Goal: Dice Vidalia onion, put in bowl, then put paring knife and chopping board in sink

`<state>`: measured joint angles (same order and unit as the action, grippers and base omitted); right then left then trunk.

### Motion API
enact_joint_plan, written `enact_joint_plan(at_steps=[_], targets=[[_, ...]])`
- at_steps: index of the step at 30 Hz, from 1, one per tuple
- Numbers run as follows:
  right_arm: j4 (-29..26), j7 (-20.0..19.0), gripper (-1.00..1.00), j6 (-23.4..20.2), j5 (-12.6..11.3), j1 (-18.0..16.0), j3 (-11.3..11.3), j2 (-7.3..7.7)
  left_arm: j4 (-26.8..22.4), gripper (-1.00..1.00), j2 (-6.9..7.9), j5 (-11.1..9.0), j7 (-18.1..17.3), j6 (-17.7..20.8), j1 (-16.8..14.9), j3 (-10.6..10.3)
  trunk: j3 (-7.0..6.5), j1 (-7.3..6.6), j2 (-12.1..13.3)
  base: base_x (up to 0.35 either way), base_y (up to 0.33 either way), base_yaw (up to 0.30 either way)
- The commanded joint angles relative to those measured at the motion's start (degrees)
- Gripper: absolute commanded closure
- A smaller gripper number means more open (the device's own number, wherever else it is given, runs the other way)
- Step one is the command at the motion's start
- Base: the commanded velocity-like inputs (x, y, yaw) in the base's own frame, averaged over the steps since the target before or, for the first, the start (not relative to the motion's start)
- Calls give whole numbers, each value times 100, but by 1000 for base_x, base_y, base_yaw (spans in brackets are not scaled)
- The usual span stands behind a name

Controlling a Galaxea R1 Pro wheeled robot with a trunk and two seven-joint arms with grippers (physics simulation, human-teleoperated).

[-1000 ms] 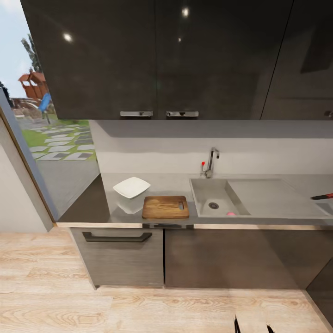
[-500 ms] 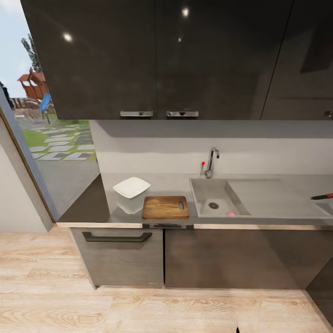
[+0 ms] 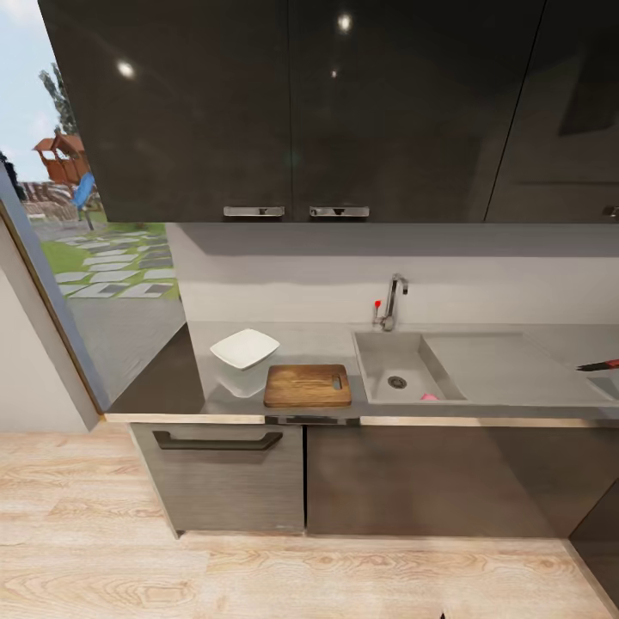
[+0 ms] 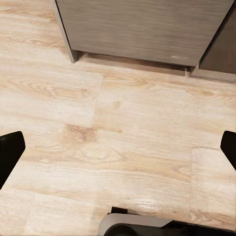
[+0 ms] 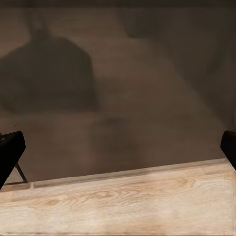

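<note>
step: approach, nothing picked yet
Vidalia onion (image 3: 428,397): in sink (image 3: 516,370)
left gripper (image 4: 118,147): wide open, empty
right gripper (image 5: 118,147): wide open, empty
next: close in, reach onion

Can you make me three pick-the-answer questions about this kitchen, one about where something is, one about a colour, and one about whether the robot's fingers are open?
1. Where is the Vidalia onion?
A. In the sink
B. On the chopping board
C. In the bowl

2. What colour is the bowl?
A. Red
B. White
C. Black

3. How are the left gripper's fingers?
A. Shut on the knife
B. Shut on nothing
C. Spread wide open

Answers:
1. A, the small pink ball lies in the sink basin near the drain, while the chopping board is bare.
2. B, it sits white on the grey countertop behind the board.
3. C, the left wrist view shows the left gripper with dark fingers at opposite edges and only wooden floor between.
</note>
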<state>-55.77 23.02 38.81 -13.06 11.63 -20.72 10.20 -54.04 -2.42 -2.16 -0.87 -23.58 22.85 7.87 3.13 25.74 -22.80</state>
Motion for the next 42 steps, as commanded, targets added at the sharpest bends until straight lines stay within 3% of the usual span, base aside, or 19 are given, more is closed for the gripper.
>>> enact_joint_plan(at_steps=[1, 32, 42], targets=[[2, 35, -100, 13, -22, -3, -27, 8, -9, -100, -4, -21, -9, -6, 1, 6, 10, 4, -11, 14, -38, 0], [95, 35, -100, 12, -26, -3, -34, 8, 11, -100, -5, -21, 0, -2, -1, 12, 10, 4, -11, 27, -282, 0], [110, 35, -100, 12, -24, -3, -32, 8, 94, -100, -12, -21, 0, 2, 1, 13, 10, 4, -11, 144, -280, 0]])
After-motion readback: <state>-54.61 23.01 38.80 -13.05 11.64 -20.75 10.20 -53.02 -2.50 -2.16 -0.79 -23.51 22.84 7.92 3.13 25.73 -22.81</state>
